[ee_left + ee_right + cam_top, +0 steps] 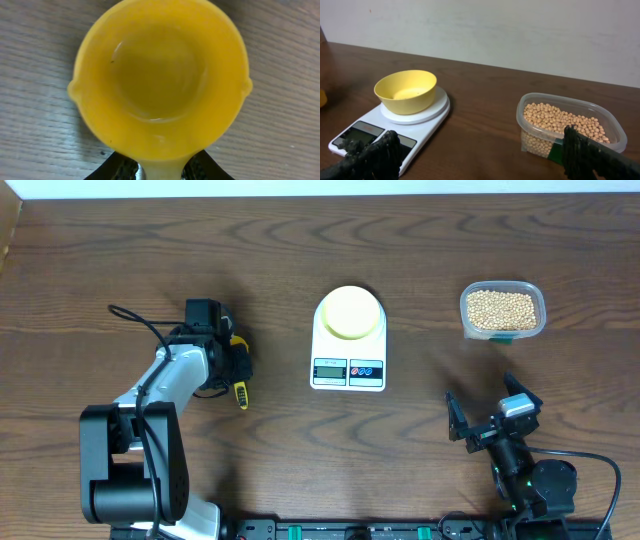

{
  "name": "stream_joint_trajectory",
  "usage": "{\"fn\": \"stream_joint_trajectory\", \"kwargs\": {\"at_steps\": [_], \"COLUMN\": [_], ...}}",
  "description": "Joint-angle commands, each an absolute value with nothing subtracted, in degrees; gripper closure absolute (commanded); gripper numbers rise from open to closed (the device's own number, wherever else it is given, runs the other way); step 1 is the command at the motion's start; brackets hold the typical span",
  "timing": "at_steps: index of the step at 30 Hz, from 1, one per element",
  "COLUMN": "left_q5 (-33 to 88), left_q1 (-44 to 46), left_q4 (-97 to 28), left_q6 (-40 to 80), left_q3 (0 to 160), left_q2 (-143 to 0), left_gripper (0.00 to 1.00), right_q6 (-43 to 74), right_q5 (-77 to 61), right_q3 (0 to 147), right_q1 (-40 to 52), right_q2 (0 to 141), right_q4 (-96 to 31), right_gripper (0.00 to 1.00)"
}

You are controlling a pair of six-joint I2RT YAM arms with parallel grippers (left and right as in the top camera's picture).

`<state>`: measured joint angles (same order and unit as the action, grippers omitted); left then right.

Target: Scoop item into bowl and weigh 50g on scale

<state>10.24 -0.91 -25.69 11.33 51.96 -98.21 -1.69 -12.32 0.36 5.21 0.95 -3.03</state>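
Tan round beans (560,120) lay unscooped in a clear plastic tub (570,99) near the tabletop's (150,260) far right corner, the pale yellow bowl (406,90) empty on the white flat scale (365,134); the right gripper's (485,157) jaws gaped, the left gripper's (237,362) flanked a yellow plastic scoop's (160,80) handle, grip unclear.

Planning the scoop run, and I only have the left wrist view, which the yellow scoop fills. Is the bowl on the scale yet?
Observer: Yes, the bowl sits on the scale, to the right of the scoop.
Operator: Anything in it?
Observer: No, the right wrist view shows it empty.
Operator: Where are the beans?
Observer: The beans are in a clear container further right, past the scale and ahead of the open right gripper.
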Motion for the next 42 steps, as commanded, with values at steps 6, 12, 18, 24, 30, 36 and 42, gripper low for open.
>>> {"fn": "stream_joint_trajectory", "kwargs": {"at_steps": [6,12,18,24,30,36,42], "left_q5": [7.9,7.9,7.8,7.9,7.9,7.9,7.9], "left_q1": [-0.8,-0.8,-0.8,-0.8,-0.8,-0.8,-0.8], "left_q4": [-26.0,-26.0,-25.8,-25.8,-25.8,-25.8,-25.7], "left_q6": [13.9,16.9,17.5,17.5,17.5,17.5,17.5], "left_q3": [51.2,51.2,51.2,51.2,51.2,51.2,51.2], "left_q2": [-99.0,-99.0,-99.0,-99.0,-99.0,-99.0,-99.0], "left_gripper": [0.73,0.74,0.74,0.81,0.80,0.77,0.77], "right_q6": [-0.9,-0.9,-0.9,-0.9,-0.9,-0.9,-0.9], "right_q5": [-12.1,-12.1,-12.1,-12.1,-12.1,-12.1,-12.1], "right_q3": [0.3,0.3,0.3,0.3,0.3,0.3,0.3], "right_q1": [5.3,5.3,5.3,5.3,5.3,5.3,5.3], "right_q2": [0.8,0.8,0.8,0.8,0.8,0.8,0.8], "right_q4": [-3.3,-3.3,-3.3,-3.3,-3.3,-3.3,-3.3], "right_gripper": [0.01,0.01,0.01,0.01,0.01,0.01,0.01]}}
